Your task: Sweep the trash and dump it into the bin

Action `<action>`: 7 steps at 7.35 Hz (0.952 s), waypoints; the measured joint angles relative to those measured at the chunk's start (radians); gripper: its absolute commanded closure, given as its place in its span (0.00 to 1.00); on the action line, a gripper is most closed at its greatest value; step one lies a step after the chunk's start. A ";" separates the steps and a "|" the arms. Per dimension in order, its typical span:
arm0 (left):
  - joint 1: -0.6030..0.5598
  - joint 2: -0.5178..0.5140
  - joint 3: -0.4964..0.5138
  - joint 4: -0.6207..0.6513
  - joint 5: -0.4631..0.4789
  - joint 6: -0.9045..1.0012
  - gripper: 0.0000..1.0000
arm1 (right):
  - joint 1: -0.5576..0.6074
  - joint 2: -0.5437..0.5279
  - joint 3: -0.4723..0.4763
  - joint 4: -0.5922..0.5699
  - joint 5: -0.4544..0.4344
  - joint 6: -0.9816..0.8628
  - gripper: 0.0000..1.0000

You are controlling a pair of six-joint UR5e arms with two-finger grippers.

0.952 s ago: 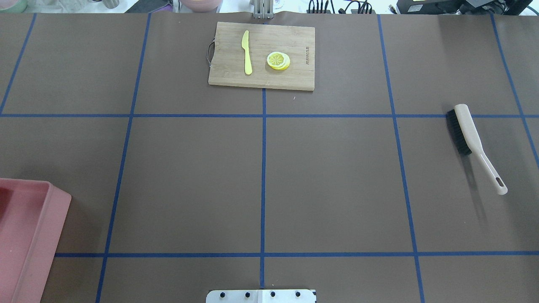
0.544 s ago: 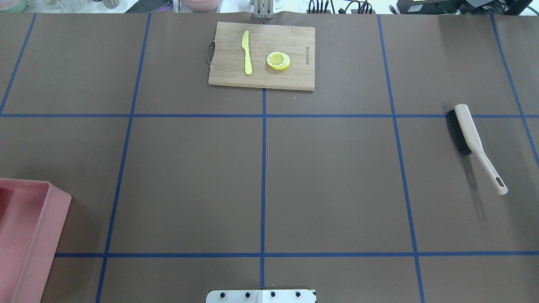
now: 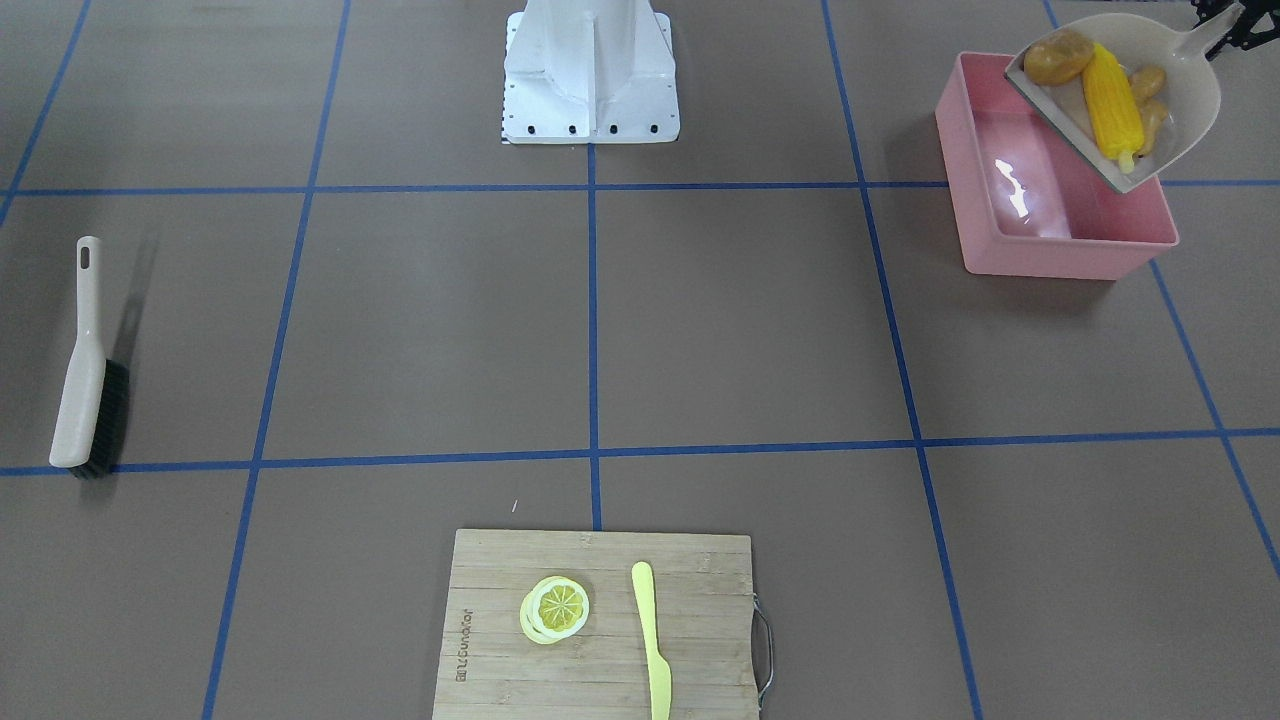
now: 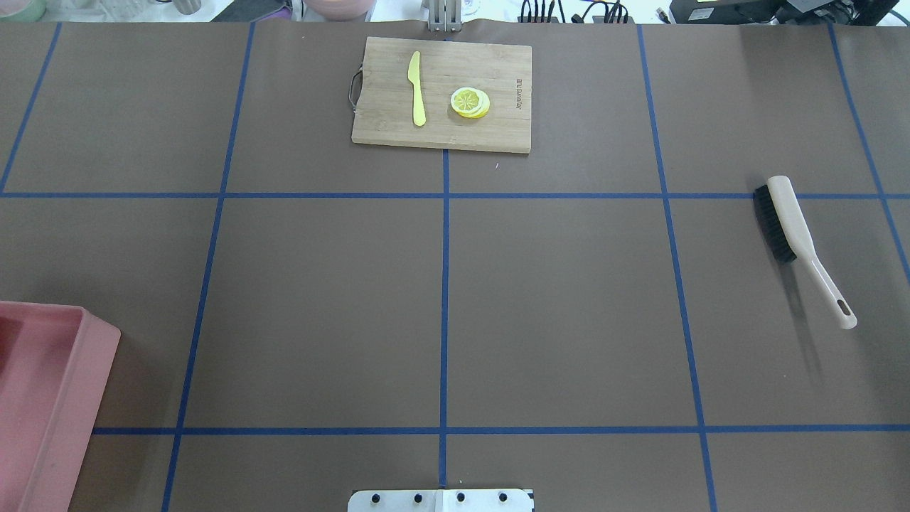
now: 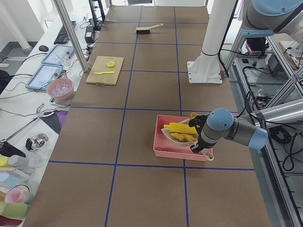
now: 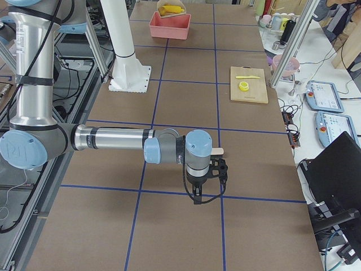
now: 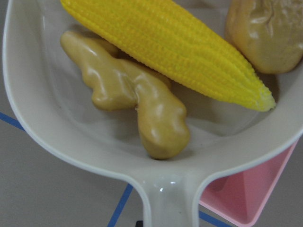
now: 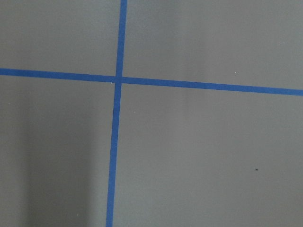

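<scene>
The beige-grey dustpan [image 3: 1190,80] hangs tilted above the pink bin [image 3: 1060,255] at the table's near-left corner. It holds the trash: the yellow corn cob [image 3: 1110,100], the brown-orange potato [image 3: 1058,57] and the tan ginger root [image 3: 1150,95]. The left wrist view shows the corn [image 7: 175,47], ginger [image 7: 137,99] and potato [image 7: 267,33] lying in the pan, with the bin [image 7: 246,194] below. My left gripper [image 3: 1228,22] is shut on the dustpan's handle. My right gripper [image 6: 206,192] points down over bare table; I cannot tell whether it is open.
A beige hand brush [image 4: 793,227] with black bristles lies at the right. A wooden cutting board [image 4: 441,92] with a yellow knife [image 4: 416,89] and lemon slice [image 4: 470,102] lies at the far middle. The robot base [image 3: 590,75] stands at the near edge.
</scene>
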 measured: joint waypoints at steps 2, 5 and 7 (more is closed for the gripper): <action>0.000 0.003 -0.002 0.110 0.014 0.049 1.00 | 0.000 -0.023 0.001 0.002 0.006 -0.001 0.00; 0.000 0.003 -0.020 0.281 0.024 0.064 1.00 | 0.000 -0.027 0.009 0.003 0.014 0.001 0.00; 0.003 0.001 -0.092 0.416 0.041 0.064 1.00 | -0.001 -0.027 0.010 0.003 0.030 0.002 0.00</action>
